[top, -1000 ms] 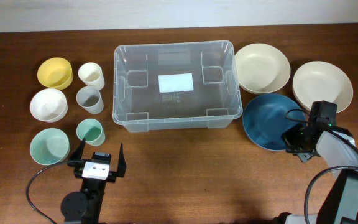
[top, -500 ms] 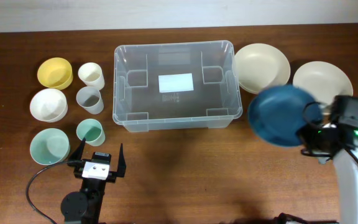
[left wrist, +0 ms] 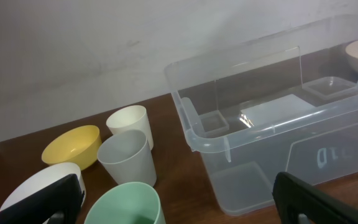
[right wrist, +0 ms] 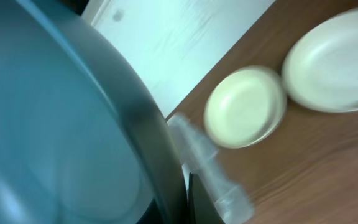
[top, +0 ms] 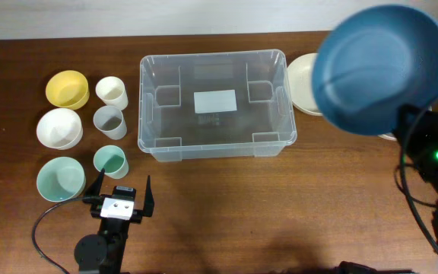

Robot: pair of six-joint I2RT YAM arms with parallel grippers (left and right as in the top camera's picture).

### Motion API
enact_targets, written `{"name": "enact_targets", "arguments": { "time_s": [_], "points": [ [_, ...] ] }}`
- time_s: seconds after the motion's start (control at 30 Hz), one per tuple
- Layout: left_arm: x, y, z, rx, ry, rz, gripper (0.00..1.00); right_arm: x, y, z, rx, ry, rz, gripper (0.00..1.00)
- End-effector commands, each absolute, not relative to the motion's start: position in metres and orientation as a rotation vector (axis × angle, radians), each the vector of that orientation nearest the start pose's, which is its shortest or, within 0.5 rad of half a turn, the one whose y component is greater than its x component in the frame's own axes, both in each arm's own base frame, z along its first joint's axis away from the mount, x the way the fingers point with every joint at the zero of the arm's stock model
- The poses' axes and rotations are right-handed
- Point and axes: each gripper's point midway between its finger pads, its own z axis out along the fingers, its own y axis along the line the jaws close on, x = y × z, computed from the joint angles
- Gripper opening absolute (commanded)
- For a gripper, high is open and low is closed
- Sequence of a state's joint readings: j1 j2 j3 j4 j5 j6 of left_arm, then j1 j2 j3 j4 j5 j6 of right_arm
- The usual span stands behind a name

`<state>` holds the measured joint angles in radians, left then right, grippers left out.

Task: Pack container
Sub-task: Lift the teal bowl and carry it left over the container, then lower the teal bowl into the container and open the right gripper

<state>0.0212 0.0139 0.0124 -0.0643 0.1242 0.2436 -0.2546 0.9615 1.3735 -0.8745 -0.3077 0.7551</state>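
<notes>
container (top: 215, 103): clear bin on the table (top: 280, 205), rear centre, upright, long side facing the arms; same spot as 1 s ago
label (top: 215, 101): white, on the bin's base, shows through the plastic
blue plate (top: 382, 68): off the table, raised close to the overhead camera, so it looks large; sits right of the bin in that view and does not overlap it
change, plate: 1 s ago it lies flat on the table right of the bin and in front of the 2 cream plates; 0.5 s ago it is already lifted; now it is much higher
right gripper (top: 403, 120): clamped tight on the blue plate's near rim; right wrist view shows the rim hard against the finger, blurred
change, right arm: has come up and back with the plate
cream plate (top: 301, 76): right of the bin, touching or just beside its right wall, cannot tell which; now half covered by the blue plate in the overhead view
2nd cream plate (right wrist: 334, 59): further right, flat on the table; almost hidden from overhead
left gripper (top: 125, 183): jaws wide apart, holding nothing, low at front left, aimed at the cups; no change over 1 s
cups: cream cup (top: 111, 91), grey cup (top: 109, 122), green cup (top: 111, 160), in 1 column left of the bin, upright, unmoved
bowls: yellow bowl (top: 68, 88), white bowl (top: 59, 127), pale green bowl (top: 61, 178), a column left of the cups, unmoved
</notes>
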Motion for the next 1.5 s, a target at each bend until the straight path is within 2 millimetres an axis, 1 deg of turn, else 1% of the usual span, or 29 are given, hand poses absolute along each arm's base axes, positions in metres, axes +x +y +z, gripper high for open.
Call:
{"name": "enact_targets", "arguments": {
  "time_s": [0.0,0.03,0.13,0.17,0.2,0.27,0.3,0.43,0.57,0.67,0.7,0.77,0.9,1.1,1.37,1.47],
  "points": [
    [0.245,-0.016,0.160,0.289,1.611,0.106,1.00,0.317,0.028,0.364,0.737,2.007,0.806,0.04],
    [0.245,-0.016,0.160,0.289,1.611,0.106,1.00,0.322,0.036,0.361,0.711,2.024,0.818,0.04],
    [0.245,-0.016,0.160,0.289,1.611,0.106,1.00,0.353,0.080,0.340,0.607,2.116,0.845,0.04],
    [0.245,-0.017,0.160,0.289,1.611,0.106,1.00,0.362,0.096,0.329,0.589,2.151,0.844,0.04],
    [0.245,-0.016,0.160,0.289,1.611,0.106,1.00,0.374,0.116,0.311,0.569,2.199,0.840,0.04],
    [0.245,-0.016,0.160,0.289,1.611,0.106,1.00,0.388,0.141,0.289,0.551,2.256,0.857,0.04],
    [0.245,-0.017,0.160,0.289,1.611,0.106,1.00,0.396,0.160,0.274,0.530,2.290,0.872,0.04],
    [0.245,-0.016,0.160,0.289,1.611,0.106,1.00,0.412,0.201,0.226,0.518,2.393,0.887,0.04],
    [0.245,-0.016,0.160,0.289,1.611,0.106,1.00,0.417,0.228,0.194,0.482,2.451,0.874,0.04],
    [0.245,-0.016,0.160,0.289,1.611,0.106,1.00,0.418,0.238,0.179,0.481,2.470,0.841,0.04],
    [0.245,-0.016,0.160,0.289,1.611,0.106,1.00,0.418,0.242,0.171,0.501,2.480,0.813,0.04],
    [0.245,-0.016,0.160,0.289,1.611,0.106,1.00,0.419,0.248,0.162,0.501,2.488,0.793,0.04],
    [0.245,-0.016,0.160,0.289,1.611,0.106,1.00,0.421,0.253,0.139,0.559,2.502,0.729,0.04],
    [0.245,-0.016,0.160,0.289,1.611,0.106,1.00,0.425,0.252,0.117,0.593,2.520,0.661,0.04],
    [0.245,-0.016,0.160,0.289,1.611,0.106,1.00,0.424,0.254,0.087,0.637,2.572,0.633,0.04],
    [0.245,-0.016,0.160,0.289,1.611,0.106,1.00,0.423,0.258,0.082,0.636,2.582,0.641,0.04]
  ]
}}
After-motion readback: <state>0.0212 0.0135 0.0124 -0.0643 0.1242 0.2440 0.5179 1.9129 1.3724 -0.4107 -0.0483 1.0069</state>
